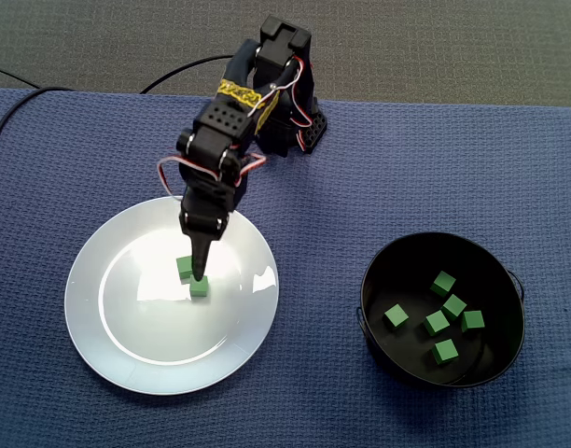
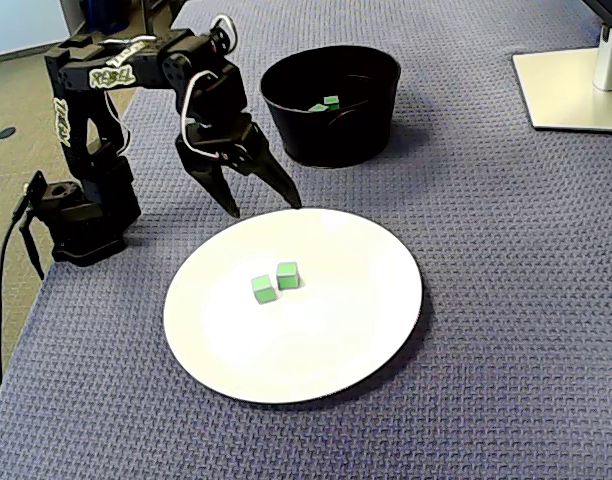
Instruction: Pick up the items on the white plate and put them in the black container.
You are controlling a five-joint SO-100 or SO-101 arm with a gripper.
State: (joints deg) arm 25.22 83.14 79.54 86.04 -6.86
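Green cubes (image 1: 200,289), two, beside each other mid white plate (image 1: 146,327), left of frame in a fixed view; gripper (image 1: 200,273) over them; black container (image 1: 377,280) right, six cubes inside. In a fixed view gripper (image 2: 264,207) hangs empty, jaws spread wide, by plate's upper rim. Best: straddle one cube, drop straight, close gently. Blue woven cloth (image 2: 506,300); monitor foot (image 2: 571,90) upper right.

You had a fixed view looking straight down, with the arm base (image 1: 299,131) at the far edge. A fixed view looked obliquely from nearer, with the arm base (image 2: 86,225) at left. Both fixed views shared the plate (image 1: 146,345) and the container (image 1: 393,275).
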